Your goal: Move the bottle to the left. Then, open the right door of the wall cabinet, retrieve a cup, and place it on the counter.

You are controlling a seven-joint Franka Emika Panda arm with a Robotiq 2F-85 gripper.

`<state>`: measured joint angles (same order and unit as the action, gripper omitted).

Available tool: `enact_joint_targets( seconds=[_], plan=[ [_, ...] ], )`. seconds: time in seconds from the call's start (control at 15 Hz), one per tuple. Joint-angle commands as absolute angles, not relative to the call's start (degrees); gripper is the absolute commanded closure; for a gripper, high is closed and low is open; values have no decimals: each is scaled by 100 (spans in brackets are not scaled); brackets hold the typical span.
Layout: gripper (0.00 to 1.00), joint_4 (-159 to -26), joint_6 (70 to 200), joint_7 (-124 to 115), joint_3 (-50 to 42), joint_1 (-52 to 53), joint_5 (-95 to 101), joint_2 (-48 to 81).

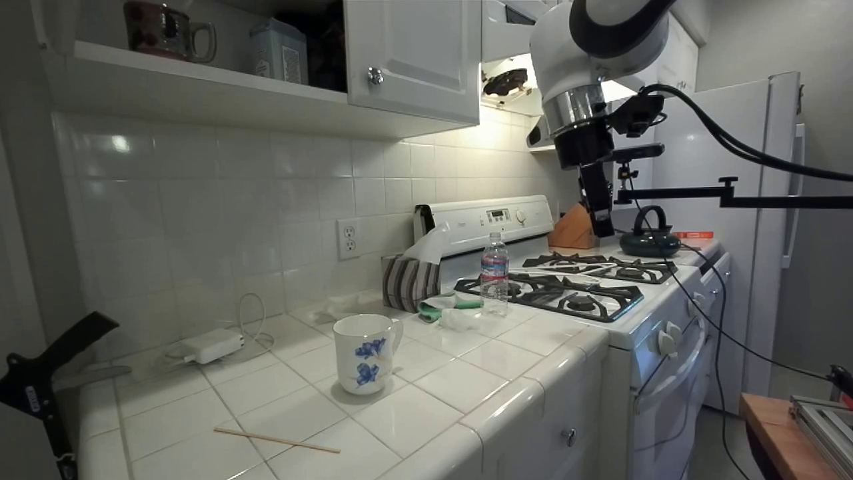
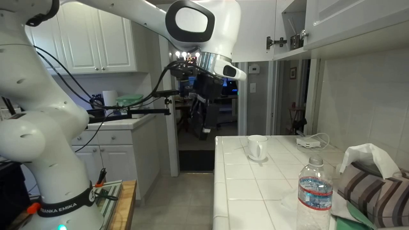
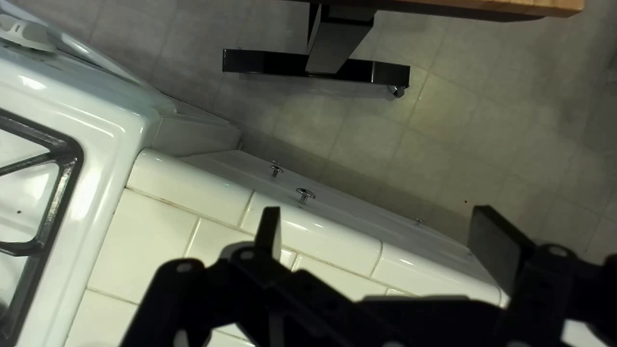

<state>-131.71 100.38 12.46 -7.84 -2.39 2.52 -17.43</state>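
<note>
The clear bottle [image 1: 494,283] with a red-banded label stands upright on the white tiled counter [image 1: 460,387] beside the stove; it also shows in an exterior view [image 2: 314,195]. The right door [image 1: 416,50] of the wall cabinet [image 1: 220,79] is closed, with a round knob [image 1: 375,75]. The cabinet's left side stands open, its door [image 2: 254,32] swung out. The small black cup is not visible. My gripper [image 1: 603,225] hangs in the air, apart from bottle and door, pointing down. In the wrist view my gripper [image 3: 381,231] is open and empty above the counter's front edge.
A white mug with blue flowers [image 1: 363,360] and a thin stick [image 1: 276,440] lie on the counter. A striped tissue box [image 1: 410,283], green cloth [image 1: 440,305] and white charger [image 1: 213,345] are near the wall. The stove [image 1: 580,303] adjoins. A dark mug [image 1: 156,33] sits on the shelf.
</note>
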Motion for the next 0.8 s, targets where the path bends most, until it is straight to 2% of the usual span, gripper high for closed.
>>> enact_joint_targets(
  seconds=[0.0,0.53,0.73],
  plan=[
    [0,-13164,10030,1257,-735,-291,238,-1739],
    [0,-13164,10030,1257,-735,-291,238,-1739],
    [0,-13261,10960,934,-759,-383,232,-1738]
  ],
)
